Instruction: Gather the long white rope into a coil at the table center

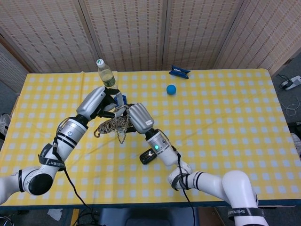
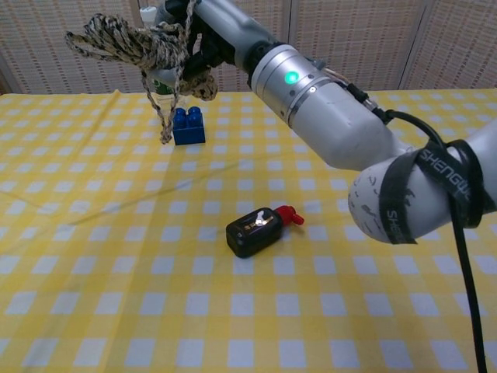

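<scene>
Small black bottle w/ red tip (image 2: 258, 229) lies on the yellow-checked cloth surface (image 1: 225, 113), nearest, below & in front of right hand (image 1: 136, 118). Right hand's fingers are closed on the bundled speckled white rope (image 1: 112, 126), held up off the surface. Left hand (image 1: 95, 104) sits just beside, fingers on same bundle; its grip can't be made out. Blue toy brick (image 2: 188, 125), clear plastic bottle (image 1: 106, 75) beyond; blue ball (image 1: 171, 88) farther right.

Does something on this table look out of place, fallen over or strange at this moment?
The rope is off the table: a tangled bundle hangs in the air at the right hand, one end dangling. The small black bottle lies on its side. The clear bottle stands upright.
</scene>
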